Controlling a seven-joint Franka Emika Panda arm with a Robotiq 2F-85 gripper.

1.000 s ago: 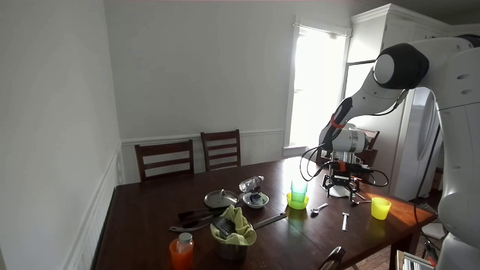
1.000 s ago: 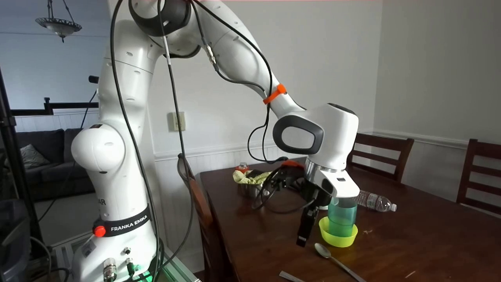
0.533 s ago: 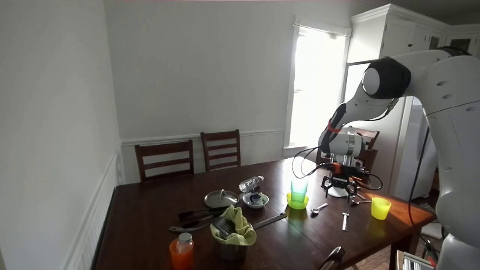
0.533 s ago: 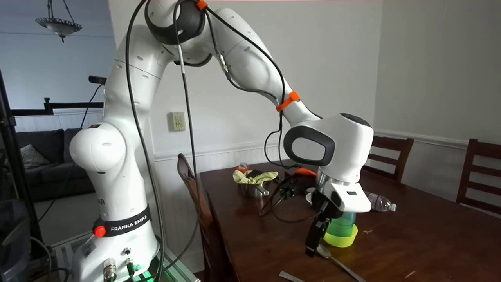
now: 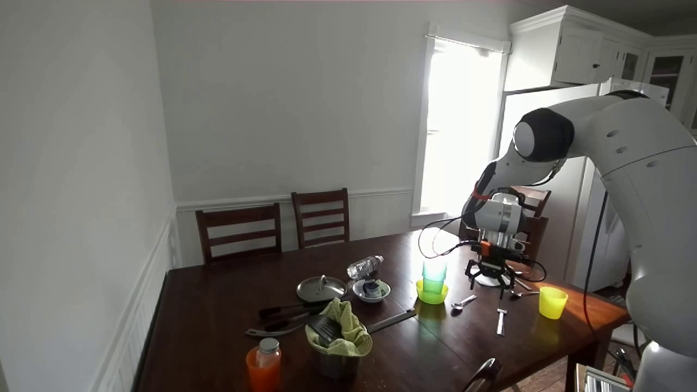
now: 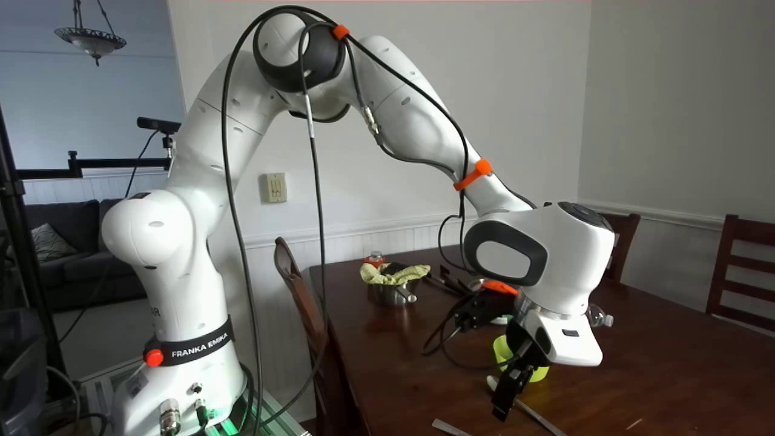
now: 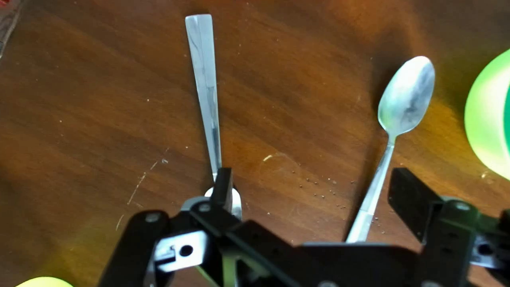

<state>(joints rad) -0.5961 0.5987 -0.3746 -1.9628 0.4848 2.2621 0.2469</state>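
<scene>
My gripper [image 7: 312, 181] is open and empty above the dark wooden table; it also shows in both exterior views [image 5: 487, 288] [image 6: 501, 412]. In the wrist view a metal spoon [image 7: 406, 95] lies below, its handle crossing between the fingers nearer the right one. It also lies in both exterior views [image 5: 463, 302] [image 6: 536, 418]. A second metal utensil [image 7: 205, 79] lies under the left finger, which partly hides its head; it also shows in an exterior view [image 5: 501, 322]. A yellow-green bowl [image 7: 484, 115] [image 5: 432, 297] with a teal cup [image 5: 434, 272] stands beside the spoon.
A yellow cup [image 5: 552, 302] stands near the table edge. Another spoon [image 5: 524, 294] and a white dish [image 5: 490, 280] lie behind the gripper. A pot [image 5: 335, 366] with cloth, an orange cup [image 5: 264, 373], a lid [image 5: 313, 293], a bottle [image 5: 365, 268] and chairs [image 5: 239, 231] are farther off.
The arm has reached farther out and lower over the table. In the exterior views the gripper has shifted toward the bowl and spoon and dropped slightly. The table objects have not moved.
</scene>
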